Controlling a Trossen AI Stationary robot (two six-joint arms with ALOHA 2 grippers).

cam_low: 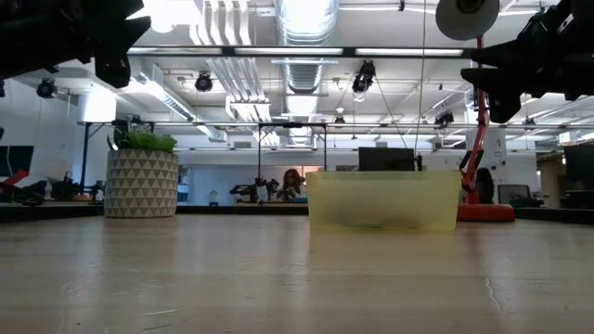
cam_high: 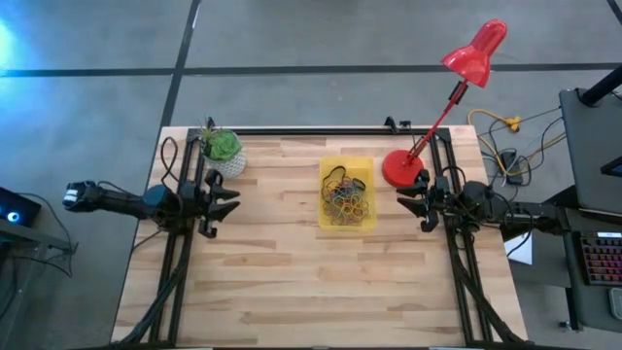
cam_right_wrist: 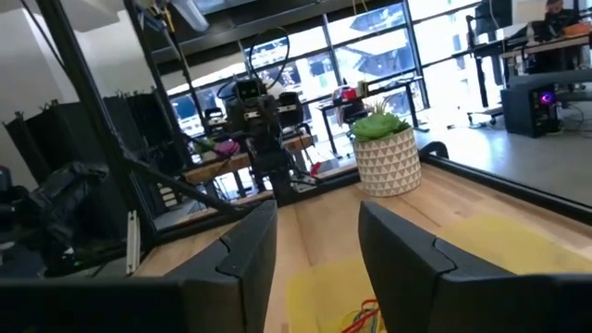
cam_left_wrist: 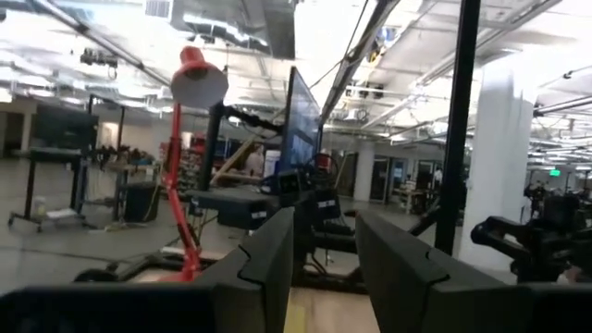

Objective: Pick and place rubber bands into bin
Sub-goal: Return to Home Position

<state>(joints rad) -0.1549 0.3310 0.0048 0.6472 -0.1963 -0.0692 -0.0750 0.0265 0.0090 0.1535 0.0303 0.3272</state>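
At frame centre, the rubber bands (cam_high: 346, 201) are lying tangled in the bin (cam_high: 356, 165). We are judging them light and floppy, best pinched by one loop; the left gripper (cam_high: 225, 197) and right gripper (cam_high: 408, 199) are flanking it, fingers parted, empty.

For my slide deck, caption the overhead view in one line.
Left pincer and right pincer open at the table's sides; rubber bands piled in the bin.
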